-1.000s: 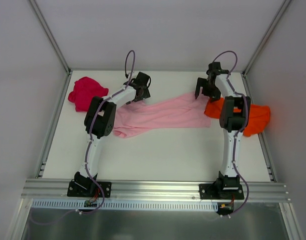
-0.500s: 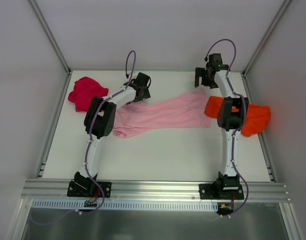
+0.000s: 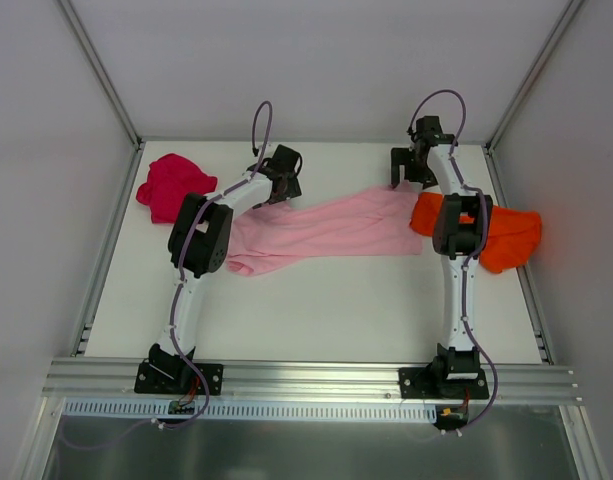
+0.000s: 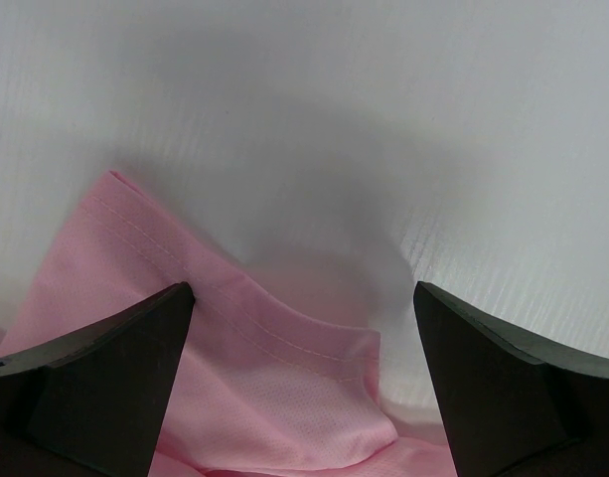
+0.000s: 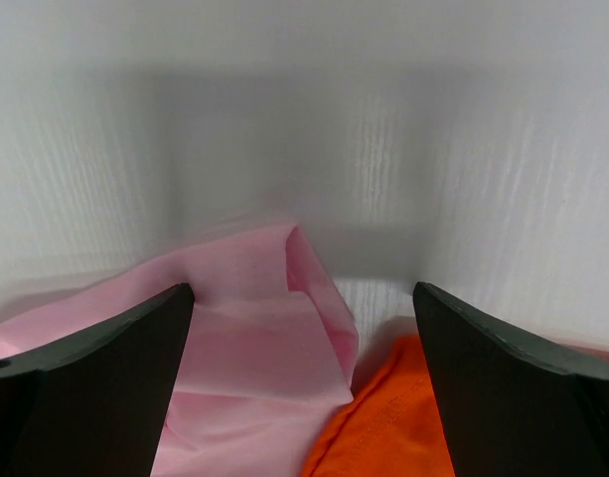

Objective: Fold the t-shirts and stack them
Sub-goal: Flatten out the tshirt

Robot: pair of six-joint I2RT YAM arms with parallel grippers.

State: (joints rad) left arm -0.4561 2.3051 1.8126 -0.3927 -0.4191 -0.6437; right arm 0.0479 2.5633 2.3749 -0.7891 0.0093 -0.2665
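The light pink t-shirt (image 3: 326, 228) lies stretched across the middle of the table. My left gripper (image 3: 283, 186) is open over its far left hem; in the left wrist view, the gripper (image 4: 302, 290) straddles the stitched pink hem (image 4: 284, 388). My right gripper (image 3: 398, 178) is open over the shirt's far right corner; in the right wrist view, the gripper (image 5: 302, 290) has the folded pink corner (image 5: 274, 338) and the orange edge (image 5: 383, 427) between its jaws. The crimson t-shirt (image 3: 171, 185) is bunched at the far left. The orange t-shirt (image 3: 501, 238) lies crumpled at the right, under the right arm.
White walls enclose the table on the left, back and right. The back wall (image 5: 304, 99) stands close in front of the right gripper. A metal rail (image 3: 306, 378) runs along the near edge by the arm bases.
The right gripper moved back and up from the pink shirt's right corner, then came slightly down and forward again. The pink corner shifted a little. The left arm stayed still.
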